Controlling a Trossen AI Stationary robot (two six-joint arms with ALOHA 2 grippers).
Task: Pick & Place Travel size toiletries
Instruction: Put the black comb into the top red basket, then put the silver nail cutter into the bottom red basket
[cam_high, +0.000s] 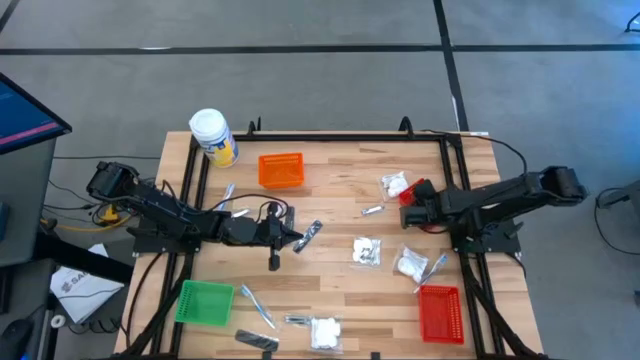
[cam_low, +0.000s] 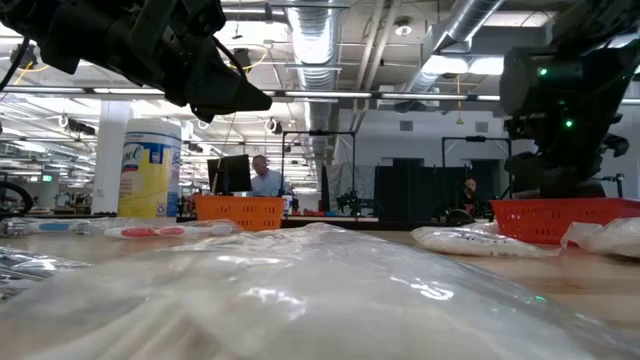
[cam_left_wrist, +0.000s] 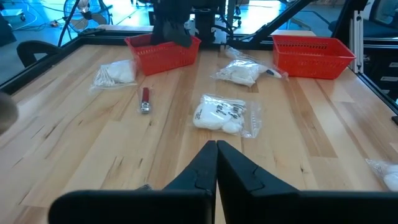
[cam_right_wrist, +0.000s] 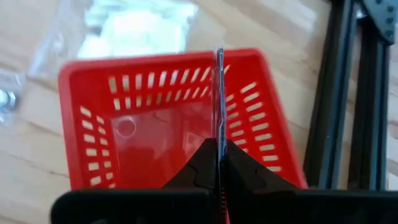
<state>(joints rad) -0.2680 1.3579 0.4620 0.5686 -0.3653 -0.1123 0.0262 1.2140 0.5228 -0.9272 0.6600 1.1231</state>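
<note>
Left gripper (cam_left_wrist: 216, 163) fingers (cam_left_wrist: 242, 168) pressed together over wood bench (cam_left_wrist: 323, 137), white packets (cam_left_wrist: 225, 114) ahead, small red-silver sachet (cam_left_wrist: 145, 99), two red baskets (cam_left_wrist: 163, 52) at far edge

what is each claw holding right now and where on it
The right claw pinches a thin flat sachet by its near end, edge-on above a small red basket. The left claw is shut on nothing.

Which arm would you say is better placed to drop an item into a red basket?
Right: the right gripper is shut on a thin packet over a red basket; the left gripper is shut, empty, farther off.
</note>
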